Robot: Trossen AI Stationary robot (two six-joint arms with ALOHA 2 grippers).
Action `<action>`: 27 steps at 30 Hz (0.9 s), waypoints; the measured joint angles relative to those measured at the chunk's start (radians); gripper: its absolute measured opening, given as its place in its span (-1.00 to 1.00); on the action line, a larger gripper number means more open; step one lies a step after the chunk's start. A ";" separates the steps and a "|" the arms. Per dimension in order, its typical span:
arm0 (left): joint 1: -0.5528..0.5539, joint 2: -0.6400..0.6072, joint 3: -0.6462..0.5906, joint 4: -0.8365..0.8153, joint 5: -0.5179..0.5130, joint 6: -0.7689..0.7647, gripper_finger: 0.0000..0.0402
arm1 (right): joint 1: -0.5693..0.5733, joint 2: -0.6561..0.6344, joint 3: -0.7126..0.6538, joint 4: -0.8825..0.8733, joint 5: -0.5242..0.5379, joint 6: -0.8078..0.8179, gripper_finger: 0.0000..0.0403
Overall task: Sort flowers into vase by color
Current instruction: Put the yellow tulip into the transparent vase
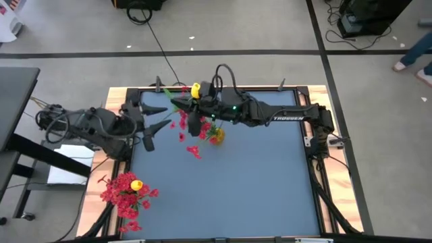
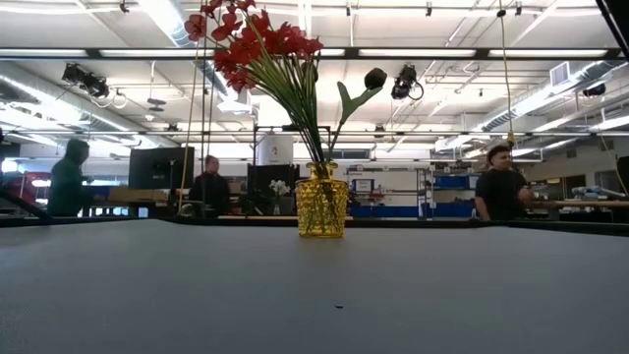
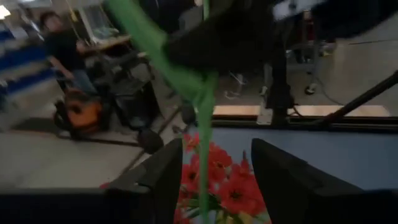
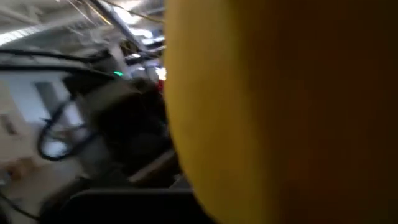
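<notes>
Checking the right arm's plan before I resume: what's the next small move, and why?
Probably keep the right gripper with its yellow tulip roughly in place and open it as the left gripper closes on the stem. The yellow vase shows red-pink flowers and one dark bud, so yellow likely doesn't belong there. The left gripper is open beside the stems.

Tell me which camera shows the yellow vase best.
The low view: the yellow vase stands in full side profile, upright on the table, holding red flowers. The high view shows only a yellow patch under the right arm. The left wrist view shows blossoms, no clear vase; the right wrist view shows none.
</notes>
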 joint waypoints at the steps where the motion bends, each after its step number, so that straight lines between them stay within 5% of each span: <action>1: 0.012 0.003 0.019 -0.020 0.028 -0.020 -0.02 | -0.006 -0.001 0.006 0.001 -0.029 0.019 -0.99; 13: 0.183 0.089 0.112 -0.081 0.430 -0.208 -0.16 | -0.007 -0.001 0.011 -0.040 -0.178 0.030 -0.99; 20: 0.210 0.131 0.113 -0.074 0.474 -0.239 -0.22 | 0.006 0.000 0.011 -0.052 -0.176 0.012 -0.99; 27: 0.210 0.123 0.113 -0.067 0.469 -0.236 -0.53 | 0.008 0.000 0.011 -0.080 -0.178 0.010 -0.99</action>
